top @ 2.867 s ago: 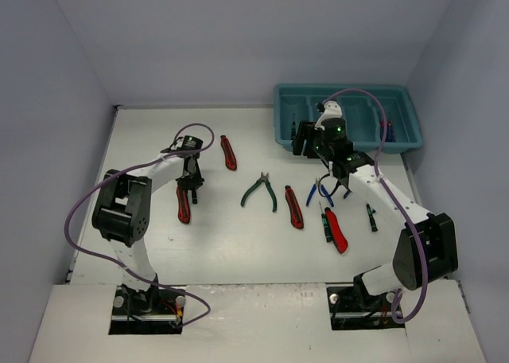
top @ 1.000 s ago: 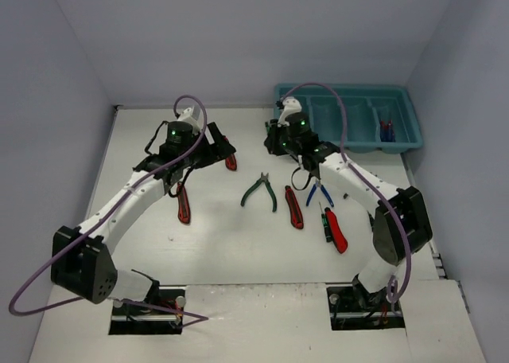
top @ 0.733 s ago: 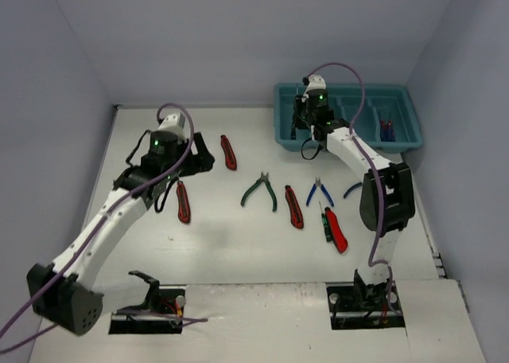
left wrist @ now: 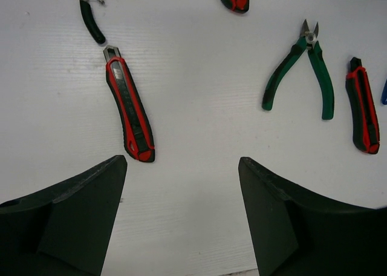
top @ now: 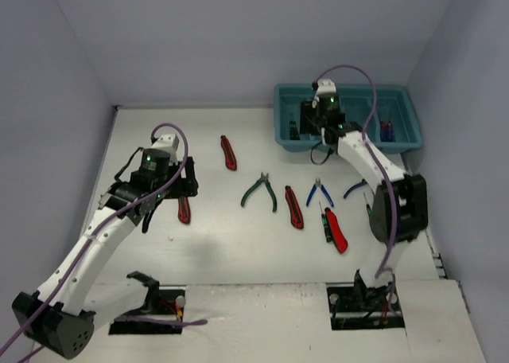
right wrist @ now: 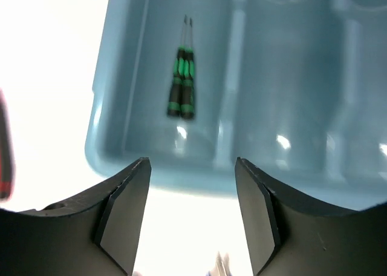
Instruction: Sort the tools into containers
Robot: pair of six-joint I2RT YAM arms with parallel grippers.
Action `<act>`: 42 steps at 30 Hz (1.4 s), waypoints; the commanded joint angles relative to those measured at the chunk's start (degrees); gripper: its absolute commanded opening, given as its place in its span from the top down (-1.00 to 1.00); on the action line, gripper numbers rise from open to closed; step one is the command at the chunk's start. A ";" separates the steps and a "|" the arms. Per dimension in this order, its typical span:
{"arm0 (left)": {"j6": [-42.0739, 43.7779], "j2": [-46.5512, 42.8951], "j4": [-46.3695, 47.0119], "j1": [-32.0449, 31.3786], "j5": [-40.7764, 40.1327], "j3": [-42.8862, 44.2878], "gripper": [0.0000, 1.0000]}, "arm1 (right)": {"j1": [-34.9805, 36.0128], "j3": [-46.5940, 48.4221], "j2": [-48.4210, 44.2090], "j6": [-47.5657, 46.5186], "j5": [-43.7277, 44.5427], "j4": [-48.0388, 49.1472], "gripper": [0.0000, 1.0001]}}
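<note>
Two screwdrivers [right wrist: 181, 85] — leftmost tray [right wrist: 107, 140] compartment

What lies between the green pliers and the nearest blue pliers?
A red-and-black utility knife, touching neither the green pliers nor the blue pliers; top view shows it.

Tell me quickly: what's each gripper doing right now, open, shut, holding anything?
Left gripper: open, empty, above a red-and-black utility knife.
Right gripper: open, empty, over the teal tray's edge; two green-handled screwdrivers lie inside.
</note>
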 commanded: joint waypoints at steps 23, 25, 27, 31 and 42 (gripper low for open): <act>3.70 8.68 -0.69 -0.48 2.48 11.74 -0.45 | 4.04 -39.51 -25.29 19.00 -5.67 -24.05 0.04; 2.94 8.54 -0.54 -0.45 2.62 11.88 -0.45 | 3.90 -39.41 -24.37 19.08 -5.71 -24.05 0.04; 2.70 8.23 -0.41 -0.40 2.62 11.88 -0.45 | 3.80 -39.46 -23.32 19.31 -5.00 -24.05 0.05; 2.90 7.32 -0.60 -0.40 2.37 11.48 -0.45 | 3.72 -39.55 -21.26 19.36 -4.42 -23.96 0.10; 2.92 7.18 -0.42 -0.46 2.81 10.29 -0.45 | 3.71 -39.72 -17.07 19.37 -3.17 -23.14 0.14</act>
